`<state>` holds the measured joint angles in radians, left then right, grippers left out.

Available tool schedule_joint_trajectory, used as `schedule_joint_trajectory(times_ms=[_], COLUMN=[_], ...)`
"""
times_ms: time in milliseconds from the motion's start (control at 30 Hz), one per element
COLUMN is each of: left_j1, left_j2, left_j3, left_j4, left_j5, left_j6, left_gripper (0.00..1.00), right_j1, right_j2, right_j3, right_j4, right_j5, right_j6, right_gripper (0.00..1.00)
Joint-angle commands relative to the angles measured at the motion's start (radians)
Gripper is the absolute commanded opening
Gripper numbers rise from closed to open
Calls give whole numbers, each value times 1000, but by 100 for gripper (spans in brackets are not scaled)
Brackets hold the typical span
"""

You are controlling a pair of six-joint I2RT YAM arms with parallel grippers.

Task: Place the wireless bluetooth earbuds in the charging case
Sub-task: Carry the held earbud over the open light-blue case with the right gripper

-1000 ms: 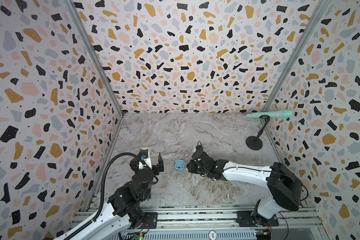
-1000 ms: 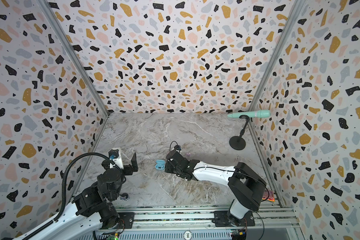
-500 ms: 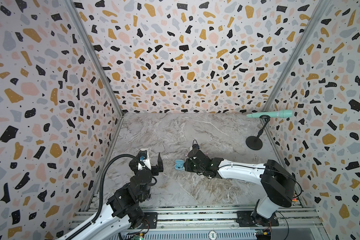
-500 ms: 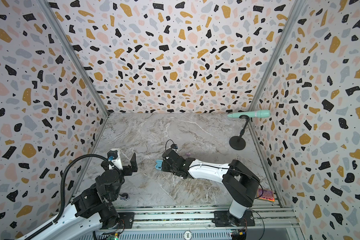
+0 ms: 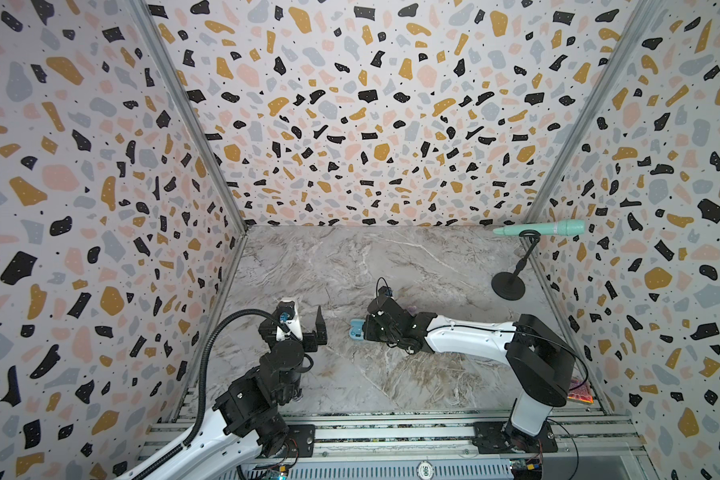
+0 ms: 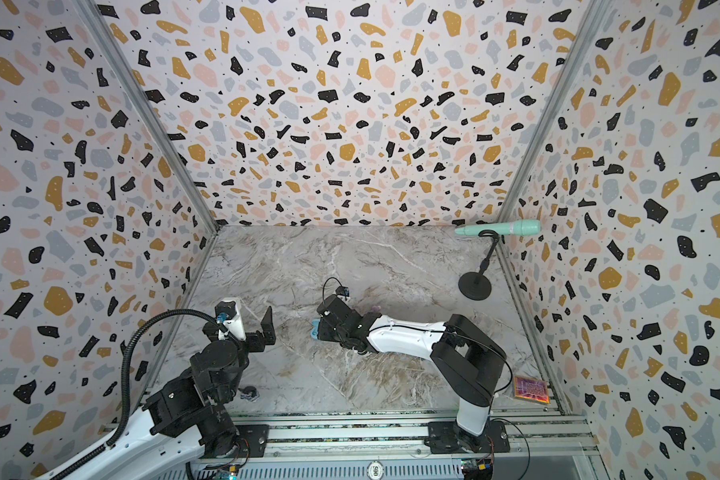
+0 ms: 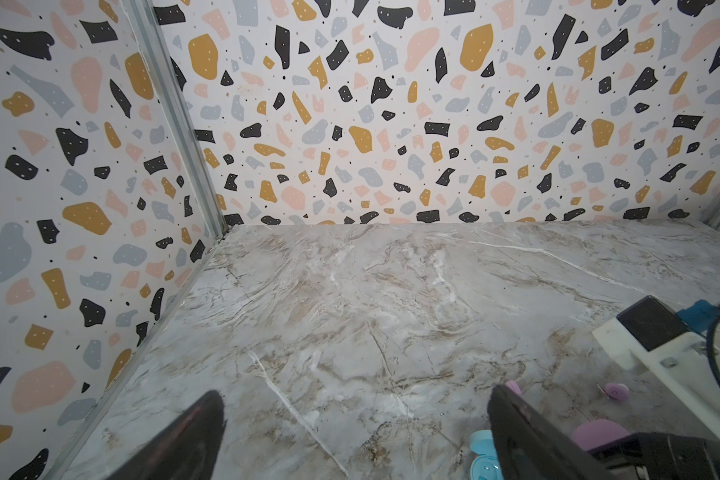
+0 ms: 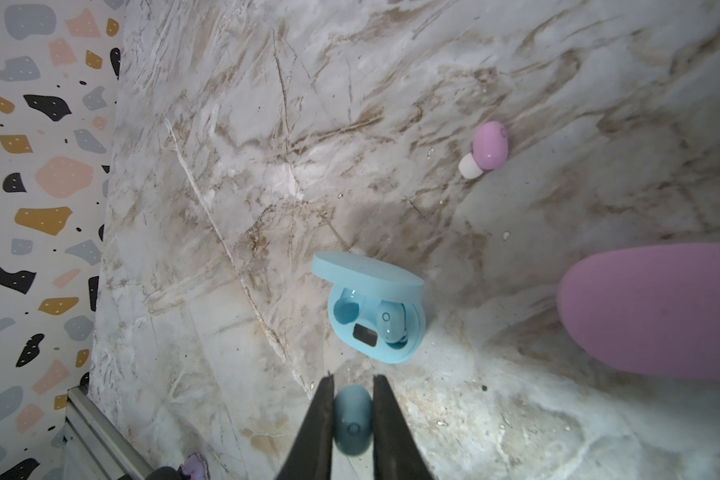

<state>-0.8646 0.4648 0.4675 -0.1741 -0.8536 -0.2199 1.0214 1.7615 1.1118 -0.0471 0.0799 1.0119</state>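
Over on the left, the left tool [image 7: 356,395] is held spread wide above bare counter [image 7: 350,291]. It is near the blue charging case [image 8: 366,274] on that case's left, apart from it, and nothing is gripped.

At the centre the case is seen lying open on the counter, with its lid tipped up. One pale blue earbud [image 8: 391,322] is already seated in one well, while the neighbouring well [image 8: 346,311] is empty.

Just beside the case, on its right in both top views, the right tool [image 8: 354,384] is pinched onto the second blue earbud [image 8: 352,419], not yet over the case. Near the case, a pink earbud [image 8: 489,145] is lying loose on the counter, and a pink case [image 8: 657,311], seemingly closed, is parked close by.

The step in hand is judged to be the carry to the empty well. It would be done well if the earbud were brought squarely above that well, turned to mirror its seated twin, and lowered straight before release. So light a case could be nudged, or its lid knocked, so contact with the rim is best avoided. The idle left tool could be used to steady it.
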Motion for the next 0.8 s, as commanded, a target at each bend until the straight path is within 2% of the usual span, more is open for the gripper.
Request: schedule_joint_trajectory(times_ms=[0, 333, 767], left_j1=[6, 6, 7], left_j2=[-8, 4, 20], left_j3=[-6, -10, -9], left_j4=[50, 58, 61], left_j5=[7, 88, 106], left_j6=[14, 31, 35], left_gripper=[100, 100, 100], right_j1=[10, 15, 14], right_j2=[13, 63, 109], right_j3=[54, 92, 130], right_j4=[-22, -30, -27], right_j5=[25, 20, 17], right_j6=[-6, -8, -6], right_gripper=[18, 18, 18])
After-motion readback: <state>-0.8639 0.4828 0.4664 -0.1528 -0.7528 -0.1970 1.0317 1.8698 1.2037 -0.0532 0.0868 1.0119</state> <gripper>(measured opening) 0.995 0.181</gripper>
